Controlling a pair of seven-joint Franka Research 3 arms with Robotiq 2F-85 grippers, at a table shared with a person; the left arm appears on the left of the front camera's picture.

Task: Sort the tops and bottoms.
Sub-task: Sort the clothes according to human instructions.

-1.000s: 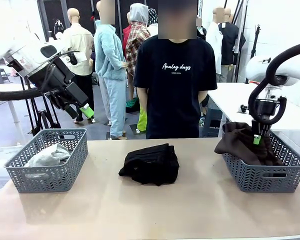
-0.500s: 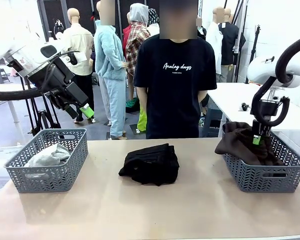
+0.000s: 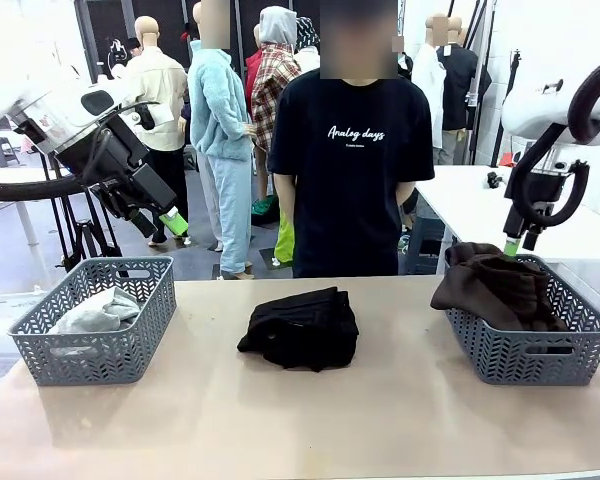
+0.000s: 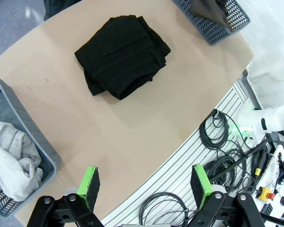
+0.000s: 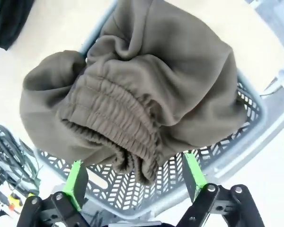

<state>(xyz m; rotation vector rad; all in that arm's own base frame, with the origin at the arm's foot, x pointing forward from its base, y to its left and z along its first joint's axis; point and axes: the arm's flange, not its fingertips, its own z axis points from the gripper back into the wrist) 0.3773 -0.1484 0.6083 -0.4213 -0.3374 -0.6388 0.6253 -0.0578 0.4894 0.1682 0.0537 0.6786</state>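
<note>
So, landmark: folded black garment (image 3: 300, 328) on the table (image 3: 380, 420), between two baskets.
left gripper (image 3: 163, 226): fingers spread, empty, raised high to the black garment's left.
right gripper (image 3: 520, 243): fingers spread, empty, just above the brown trousers (image 3: 490, 290).
brown trousers: right of the black garment, heaped in the right basket (image 3: 525, 355), draped over its rim.
grey garment (image 3: 95, 312): left of the black garment, in the left basket (image 3: 90, 360).
</note>
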